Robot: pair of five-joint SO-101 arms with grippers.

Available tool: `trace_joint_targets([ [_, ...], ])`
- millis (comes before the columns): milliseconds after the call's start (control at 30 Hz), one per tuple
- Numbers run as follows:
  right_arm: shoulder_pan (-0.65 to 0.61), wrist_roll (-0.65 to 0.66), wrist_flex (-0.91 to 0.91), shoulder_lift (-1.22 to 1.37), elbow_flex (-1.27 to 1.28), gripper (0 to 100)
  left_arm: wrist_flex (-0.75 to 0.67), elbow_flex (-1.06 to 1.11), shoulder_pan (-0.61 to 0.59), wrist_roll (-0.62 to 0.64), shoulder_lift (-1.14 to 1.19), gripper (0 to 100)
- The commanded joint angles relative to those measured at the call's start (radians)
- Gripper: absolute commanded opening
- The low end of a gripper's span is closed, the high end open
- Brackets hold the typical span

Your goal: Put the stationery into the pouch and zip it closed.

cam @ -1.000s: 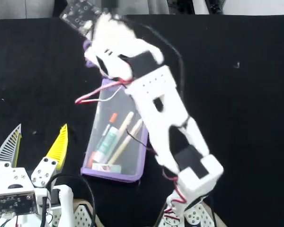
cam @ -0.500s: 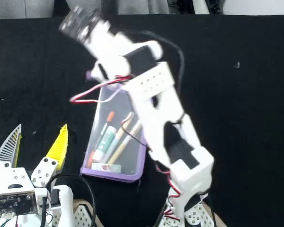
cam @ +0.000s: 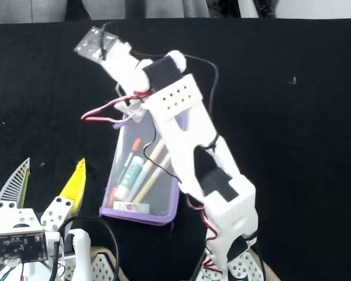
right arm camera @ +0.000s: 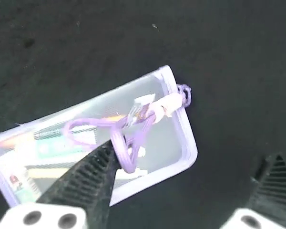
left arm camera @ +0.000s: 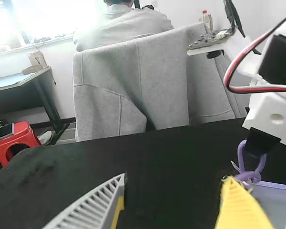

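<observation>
A clear pouch (cam: pixel 141 196) with purple trim lies flat on the black table, with pens and pencils (cam: pixel 134 170) inside it. In the right wrist view the pouch (right arm camera: pixel 152 143) shows a purple strap loop (right arm camera: pixel 93 129) and a zipper pull (right arm camera: pixel 174 101) at its corner. My right gripper (right arm camera: pixel 181 186) hangs open above that end, its black fingers apart and the strap loop caught on one of them. The right arm (cam: pixel 181 117) stretches over the pouch's far end. My left gripper (cam: pixel 45 181) rests open at the near left, its grey and yellow fingers spread beside the pouch. The purple loop (left arm camera: pixel 250 164) sits past the yellow finger (left arm camera: pixel 238 205).
The black tablecloth (cam: pixel 292 146) has free room to the right of the arm and at the far left. Red and white cables (cam: pixel 102 114) hang off the right wrist. A grey-draped chair (left arm camera: pixel 133 90) stands beyond the table's far edge.
The right arm has swung its elbow and wrist slightly to the left and drawn back over the pouch's far end. The pouch has stayed put and the left arm has barely shifted.
</observation>
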Motion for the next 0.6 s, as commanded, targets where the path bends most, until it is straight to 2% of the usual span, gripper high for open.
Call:
trace_joint_targets([
  [0,-0.009,0.014,0.026,-0.062,-0.148,43.9,0.003,-0.033,0.001,0.006,0.005,31],
  [100,-0.008,0.005,0.031,-0.065,-0.156,43.8,0.003,-0.030,-0.001,0.008,0.005,31],
  [233,-0.006,-0.018,0.026,-0.012,0.096,43.8,0.002,-0.035,0.001,0.009,0.005,31],
  [433,0.091,-0.017,0.029,-0.016,0.097,43.8,0.021,-0.030,-0.002,0.005,0.005,31],
  [567,0.104,0.055,0.034,-0.082,0.191,43.8,0.018,-0.030,-0.005,0.003,0.005,31],
])
